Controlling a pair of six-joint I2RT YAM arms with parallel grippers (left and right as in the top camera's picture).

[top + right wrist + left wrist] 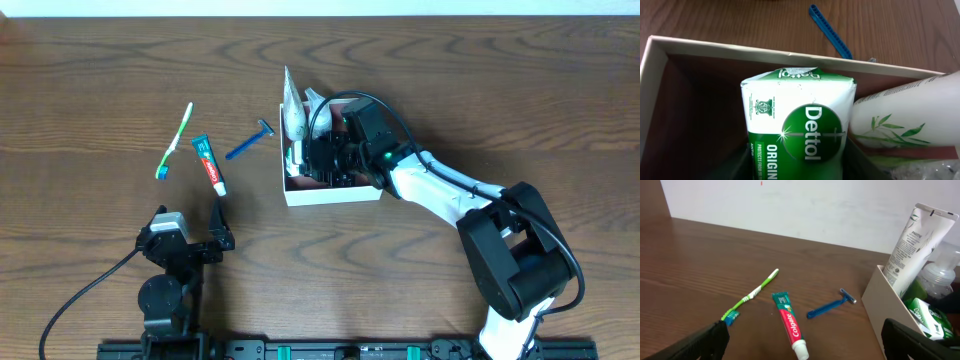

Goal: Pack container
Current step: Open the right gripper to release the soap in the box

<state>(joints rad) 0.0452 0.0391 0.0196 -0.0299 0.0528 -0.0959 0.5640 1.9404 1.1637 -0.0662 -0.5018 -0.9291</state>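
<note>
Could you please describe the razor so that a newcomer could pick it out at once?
Find the white-walled container near the middle of the table. On the wood just left of it, before the toothpaste tube, lies the razor. It alone is all blue, a thin handle with a crossbar head, unlike the green-and-white toothbrush.

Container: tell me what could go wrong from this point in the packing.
1. The white tube stands tall, leaning above the container wall; seating the Dettol pack right beside it could tip it out.
2. Tube, clear bottle and pack already crowd the container, so the toothbrush, toothpaste and razor on the table may not lie flat inside.
</note>
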